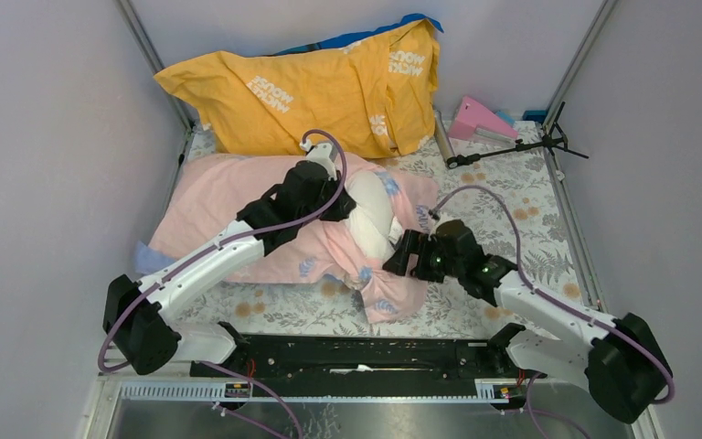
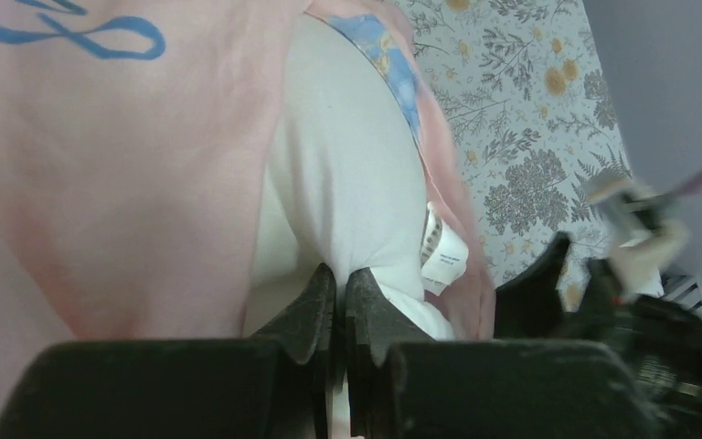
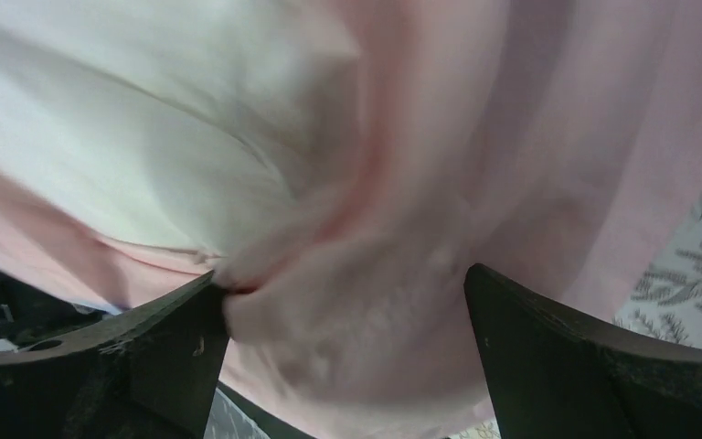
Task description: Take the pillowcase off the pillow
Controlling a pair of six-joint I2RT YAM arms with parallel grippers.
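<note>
The pink pillowcase (image 1: pixel 228 206) lies across the middle of the floral cloth, its open end bunched on the right with blue print showing. The white pillow (image 1: pixel 372 215) bulges out of that opening, and its small tag (image 2: pixel 441 251) hangs at the edge. My left gripper (image 1: pixel 345 208) is shut on a fold of the white pillow (image 2: pixel 347 183) at the opening. My right gripper (image 1: pixel 402 254) is open, its fingers (image 3: pixel 548 357) set wide around a bunch of pink pillowcase fabric (image 3: pixel 393 302) beside the pillow's end (image 3: pixel 146 155).
A yellow-orange cushion (image 1: pixel 320 87) with white lettering leans against the back wall. A pink folded object (image 1: pixel 480 119) and a black stand (image 1: pixel 521 146) lie at the back right. Grey walls close in on both sides.
</note>
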